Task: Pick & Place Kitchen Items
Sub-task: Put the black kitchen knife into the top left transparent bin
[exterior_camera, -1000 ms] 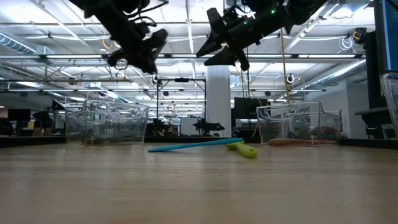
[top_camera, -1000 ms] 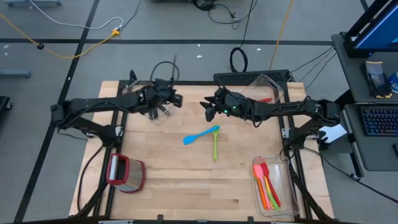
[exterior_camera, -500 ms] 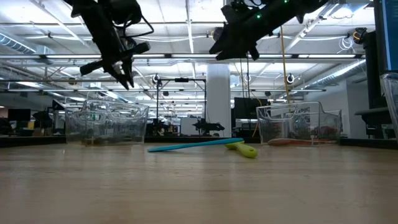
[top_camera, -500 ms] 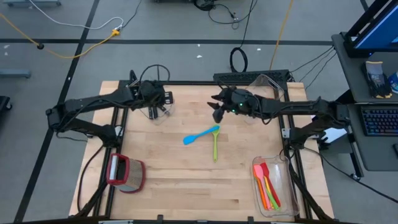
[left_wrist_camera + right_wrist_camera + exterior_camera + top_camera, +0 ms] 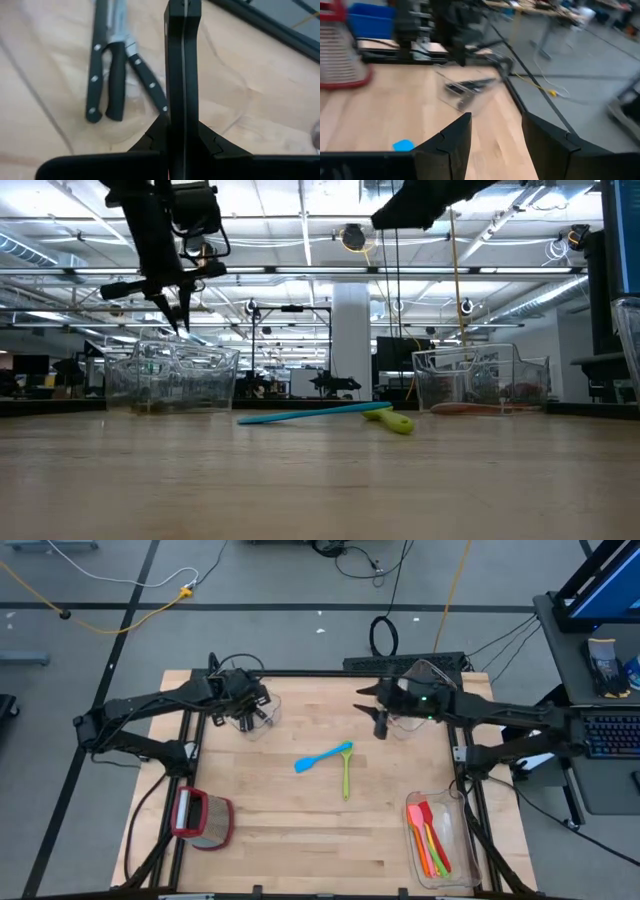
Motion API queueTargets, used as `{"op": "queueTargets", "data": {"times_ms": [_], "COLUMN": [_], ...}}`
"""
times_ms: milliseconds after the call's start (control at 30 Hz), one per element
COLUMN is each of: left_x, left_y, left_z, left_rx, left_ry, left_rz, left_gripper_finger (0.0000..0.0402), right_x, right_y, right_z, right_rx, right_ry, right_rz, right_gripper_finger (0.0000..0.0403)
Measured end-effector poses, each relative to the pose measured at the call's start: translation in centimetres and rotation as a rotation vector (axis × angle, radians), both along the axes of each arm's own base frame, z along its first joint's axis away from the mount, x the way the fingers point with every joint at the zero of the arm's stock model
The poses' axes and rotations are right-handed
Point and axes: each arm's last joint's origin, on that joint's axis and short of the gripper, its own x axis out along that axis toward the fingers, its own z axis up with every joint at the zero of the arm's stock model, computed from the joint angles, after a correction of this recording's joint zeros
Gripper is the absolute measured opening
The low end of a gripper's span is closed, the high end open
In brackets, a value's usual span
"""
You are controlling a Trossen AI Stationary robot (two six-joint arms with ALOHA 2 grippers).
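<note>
Left pincer [image 5: 247, 716] hangs closed on a knife over the clear bin [image 5: 262, 720] at eleven o'clock, black-handled knives [image 5: 107, 80] lying inside. Right pincer [image 5: 379, 722] — fingers apart, empty — hovers near one o'clock. Blue spatula [image 5: 322, 757] and green spoon [image 5: 346, 775] touch mid-tabletop [image 5: 280, 830].

Wooden table [image 5: 280, 830] — spatulas [image 5: 330, 762], bins [image 5: 440, 840]

Two loose utensils are lying on the table [image 5: 300, 830]: one blue spatula [image 5: 322, 758] and one green utensil [image 5: 346, 778]. Three black-handled knives [image 5: 112, 75] are showing in one clear bin [image 5: 262, 718]. Three clear bins are sitting on the table, plus one red-rimmed container [image 5: 200, 819].
</note>
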Motion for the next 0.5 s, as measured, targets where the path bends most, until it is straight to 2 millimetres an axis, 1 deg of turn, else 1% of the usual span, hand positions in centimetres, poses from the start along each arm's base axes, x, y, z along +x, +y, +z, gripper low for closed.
{"op": "queueTargets", "data": {"times_ms": [67,133,400,500], "left_x": [-0.2,-0.2,0.0,0.3], "left_y": [-0.1,-0.2,0.2,0.6], "left_z": [-0.1,-0.4,-0.9,-1.6], "left_rx": [-0.046,-0.088,-0.134,-0.164], "left_ry": [0.004,0.012,-0.002,0.030], "left_rz": [0.016,0.025,0.076,0.066], "left_gripper_finger": [0.0030,0.0030,0.0030,0.0030], "right_x": [-0.8,-1.9,-5.9,-7.1], "right_y": [0.1,0.2,0.7,1.0], "right_z": [0.5,0.6,-1.1,-1.7], "right_rx": [-0.021,-0.038,-0.049,-0.052], "right_ry": [-0.010,-0.022,-0.050,-0.063], "right_rz": [0.050,0.081,0.068,0.068], "right_gripper_finger": [0.0166,0.0166,0.0166,0.0166]}}
